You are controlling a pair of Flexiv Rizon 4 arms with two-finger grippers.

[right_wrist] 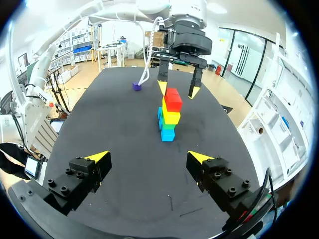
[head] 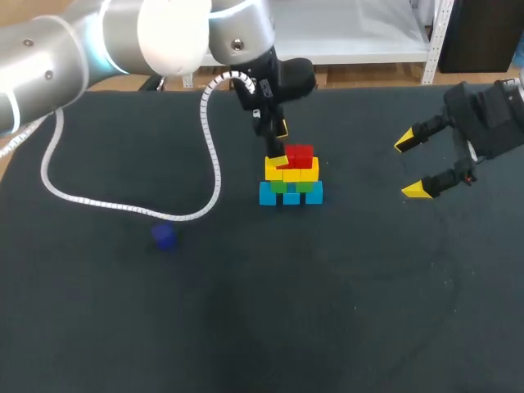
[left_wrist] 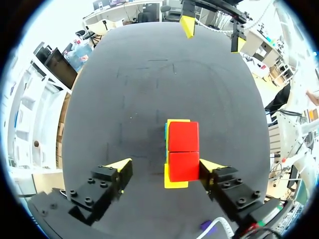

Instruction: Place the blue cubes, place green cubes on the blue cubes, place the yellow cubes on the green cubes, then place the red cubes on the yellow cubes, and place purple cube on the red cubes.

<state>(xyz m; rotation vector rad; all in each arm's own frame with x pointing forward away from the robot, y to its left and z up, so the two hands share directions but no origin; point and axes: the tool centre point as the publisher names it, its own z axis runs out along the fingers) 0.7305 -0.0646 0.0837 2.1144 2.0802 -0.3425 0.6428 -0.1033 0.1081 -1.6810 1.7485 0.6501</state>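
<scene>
- My left fingers (left_wrist: pixel 117 169), wide open and empty, straddle the red cubes (left_wrist: pixel 183 152) topping the stack (head: pixel 291 182) mid-worktop (head: pixel 344 311).
- The purple cube (head: pixel 164 236) lies well apart, near my white cable (head: pixel 123 206).
- My right fingers (head: pixel 417 190) are spread wide, holding nothing, off beside the stack.

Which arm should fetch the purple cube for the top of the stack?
Likely left. The purple cube lies on the table's left side, and the left gripper is open just above the red cubes. The right gripper, also open, sits on the far side of them from the purple cube.
</scene>
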